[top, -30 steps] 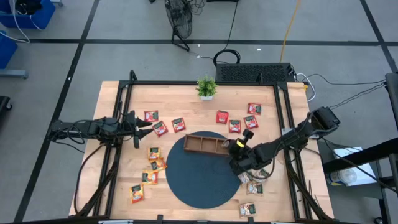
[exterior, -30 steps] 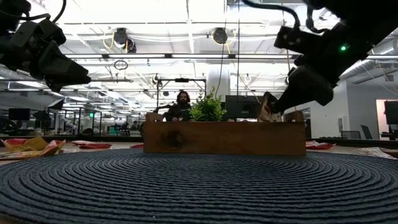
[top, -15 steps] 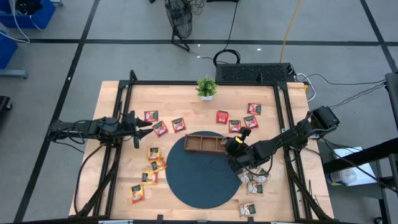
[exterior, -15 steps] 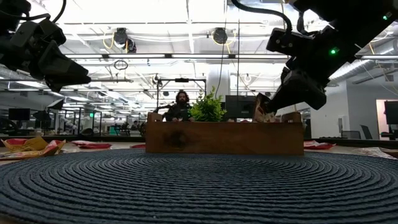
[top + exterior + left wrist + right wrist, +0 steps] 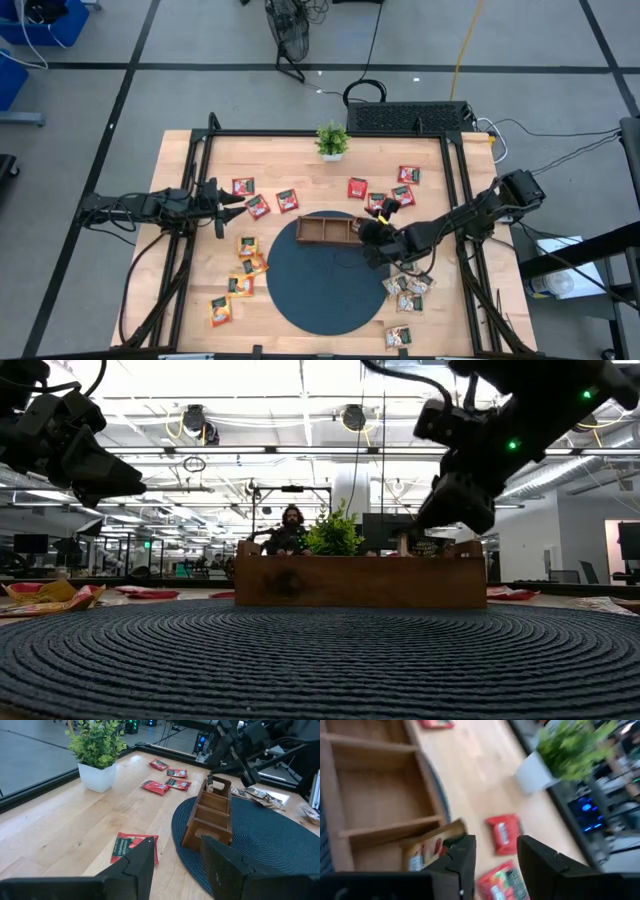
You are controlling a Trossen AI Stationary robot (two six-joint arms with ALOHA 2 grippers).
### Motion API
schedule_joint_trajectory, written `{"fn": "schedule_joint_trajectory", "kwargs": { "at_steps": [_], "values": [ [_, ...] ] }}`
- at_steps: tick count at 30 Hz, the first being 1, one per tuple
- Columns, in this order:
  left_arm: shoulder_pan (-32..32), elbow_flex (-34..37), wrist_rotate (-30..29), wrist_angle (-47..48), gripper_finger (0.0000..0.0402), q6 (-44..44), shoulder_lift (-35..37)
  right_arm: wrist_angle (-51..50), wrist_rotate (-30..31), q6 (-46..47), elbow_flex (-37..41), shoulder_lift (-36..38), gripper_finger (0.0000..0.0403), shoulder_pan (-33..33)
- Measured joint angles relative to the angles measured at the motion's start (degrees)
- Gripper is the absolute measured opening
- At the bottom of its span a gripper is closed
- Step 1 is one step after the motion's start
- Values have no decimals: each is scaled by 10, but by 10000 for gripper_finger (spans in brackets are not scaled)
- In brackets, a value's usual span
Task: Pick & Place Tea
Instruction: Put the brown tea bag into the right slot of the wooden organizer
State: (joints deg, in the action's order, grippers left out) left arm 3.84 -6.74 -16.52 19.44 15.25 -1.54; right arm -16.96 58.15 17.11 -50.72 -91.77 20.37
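The brown wooden tray [image 5: 322,230] stands on the far part of the dark round mat [image 5: 320,290]. My right gripper [image 5: 367,228] hovers open over the tray's right end. It also shows in the low view [image 5: 452,518] and in its wrist view [image 5: 492,865]. A pale sachet [image 5: 427,851] lies in the right-end compartment, leaning on the tray's end wall; in the left wrist view it [image 5: 210,784] stands up there. Red sachets [image 5: 287,200], yellow-orange sachets [image 5: 245,265] and pale sachets [image 5: 405,292] lie loose on the table. My left gripper [image 5: 235,202] waits open at the table's left.
A small potted plant [image 5: 332,140] stands at the table's far edge. More red sachets [image 5: 380,195] lie just beyond the tray's right end. The mat's near half is bare. A person sits in the room beyond the table [image 5: 290,530].
My right gripper has carried a pale sachet toward the table's left and far edge, to above the tray's right end. The sachet, held up at the fingertips before, now sits low in the right-end compartment, apart from the fingers.
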Motion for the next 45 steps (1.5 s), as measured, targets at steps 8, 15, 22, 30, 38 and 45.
{"fn": "schedule_joint_trajectory", "kwargs": {
  "at_steps": [8,15,22,30,38,45],
  "values": [
    [0,0,0,0,161,0,0,115,-78,-188,0,65,122,7],
    [0,0,0,0,161,0,0,-76,-354,-194,-134,50,18,-36],
    [0,0,0,-2,161,0,0,-290,-391,-174,-223,-80,1,-63],
    [0,0,0,-1,161,0,-1,-280,-434,-186,-217,-142,0,-81],
    [0,0,0,-1,161,0,-1,-277,-476,-188,-219,-168,0,-106],
    [0,0,0,0,161,0,-1,-279,-364,-189,-216,-173,0,-88]
  ]
}}
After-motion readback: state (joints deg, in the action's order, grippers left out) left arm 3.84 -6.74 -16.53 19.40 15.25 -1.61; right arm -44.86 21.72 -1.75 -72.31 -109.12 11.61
